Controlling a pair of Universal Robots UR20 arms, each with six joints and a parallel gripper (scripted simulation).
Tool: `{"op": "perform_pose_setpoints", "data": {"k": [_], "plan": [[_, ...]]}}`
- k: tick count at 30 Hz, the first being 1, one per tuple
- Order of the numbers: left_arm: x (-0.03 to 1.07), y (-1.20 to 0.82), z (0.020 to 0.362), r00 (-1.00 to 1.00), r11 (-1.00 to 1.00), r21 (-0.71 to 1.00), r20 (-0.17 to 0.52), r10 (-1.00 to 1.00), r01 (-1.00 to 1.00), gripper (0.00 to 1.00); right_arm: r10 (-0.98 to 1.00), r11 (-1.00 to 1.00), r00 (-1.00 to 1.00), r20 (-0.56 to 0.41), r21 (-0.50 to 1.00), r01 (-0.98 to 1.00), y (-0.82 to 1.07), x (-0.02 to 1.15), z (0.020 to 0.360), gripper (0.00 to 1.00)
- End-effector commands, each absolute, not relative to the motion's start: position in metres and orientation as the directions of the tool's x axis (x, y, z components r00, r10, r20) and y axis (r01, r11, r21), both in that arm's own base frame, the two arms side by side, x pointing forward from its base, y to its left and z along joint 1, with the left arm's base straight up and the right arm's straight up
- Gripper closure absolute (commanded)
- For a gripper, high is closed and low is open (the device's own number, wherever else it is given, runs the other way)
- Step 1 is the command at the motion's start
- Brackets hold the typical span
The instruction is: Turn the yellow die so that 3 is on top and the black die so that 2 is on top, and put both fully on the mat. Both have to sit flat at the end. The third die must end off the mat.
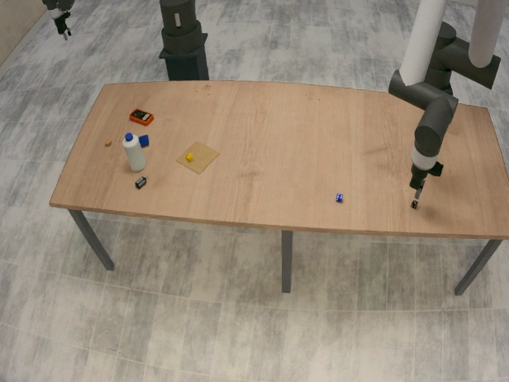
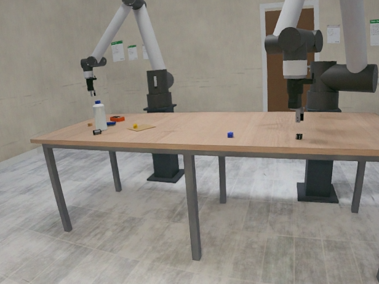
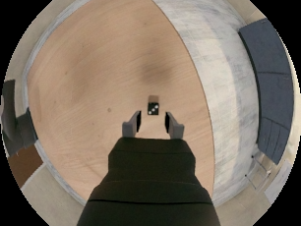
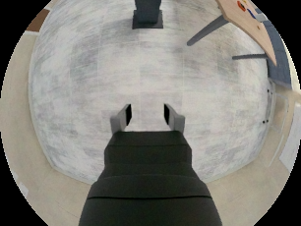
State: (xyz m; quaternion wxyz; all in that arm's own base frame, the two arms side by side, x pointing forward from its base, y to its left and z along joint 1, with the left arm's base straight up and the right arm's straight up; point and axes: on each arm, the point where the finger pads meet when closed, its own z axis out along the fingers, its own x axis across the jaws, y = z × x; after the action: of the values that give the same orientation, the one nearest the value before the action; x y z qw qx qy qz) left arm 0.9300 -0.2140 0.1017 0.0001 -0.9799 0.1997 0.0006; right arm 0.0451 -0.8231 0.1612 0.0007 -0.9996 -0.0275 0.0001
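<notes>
Hovering just above the black die with white pips (image 1: 414, 204) (image 2: 299, 136) (image 3: 153, 108), the left gripper (image 1: 420, 192) (image 2: 299, 118) (image 3: 152, 117) pointed down over the near right part of the pale wooden table (image 1: 268, 124) (image 2: 184, 126) (image 3: 74, 74) (image 4: 246, 17). Its two grey fingers stood apart, with nothing clamped between them. From above, I could make out three pips in a slanting row on the die's upper face. It sat on the wood, well off the mat.

Over at the far left, the right gripper (image 1: 67, 35) (image 2: 93, 93) (image 4: 147, 110) hung beyond the table above the floor, its fingers wide apart and holding nothing.

The small yellow die (image 1: 189, 157) (image 2: 135, 126) was on the left part of the square tan mat (image 1: 202, 159) (image 2: 143, 127), though its top number was too small for me to read. The blue die (image 1: 340, 198) (image 2: 230, 134) rested on bare wood to the left of the black one, well apart from the mat.

Left of the mat stood the white plastic bottle with a blue cap (image 1: 135, 155) (image 2: 99, 117). An orange-and-black multimeter (image 1: 141, 116) (image 2: 117, 118) (image 4: 241, 6) lay farther back, and a small dark object (image 1: 140, 182) (image 2: 97, 131) lay on the bottle's near side.
</notes>
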Motion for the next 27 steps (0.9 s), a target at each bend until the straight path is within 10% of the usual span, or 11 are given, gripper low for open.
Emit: {"op": "perform_pose_setpoints", "data": {"k": [1, 27], "plan": [[0.9303, -0.2137, 0.1025, 0.92, -0.92, 0.0, 0.0, -0.391, -0.391, 0.21, 0.055, -0.998, 0.998, 0.0, 0.0, 0.055, -0.8237, 0.0453, 0.162, 0.0], [0.9303, -0.2137, 0.0969, 0.92, -0.92, 0.0, 0.0, -0.391, -0.391, 0.21, 0.055, -0.998, 0.998, 0.0, 0.0, 0.055, -0.8237, 0.0453, 0.162, 0.0]]}}
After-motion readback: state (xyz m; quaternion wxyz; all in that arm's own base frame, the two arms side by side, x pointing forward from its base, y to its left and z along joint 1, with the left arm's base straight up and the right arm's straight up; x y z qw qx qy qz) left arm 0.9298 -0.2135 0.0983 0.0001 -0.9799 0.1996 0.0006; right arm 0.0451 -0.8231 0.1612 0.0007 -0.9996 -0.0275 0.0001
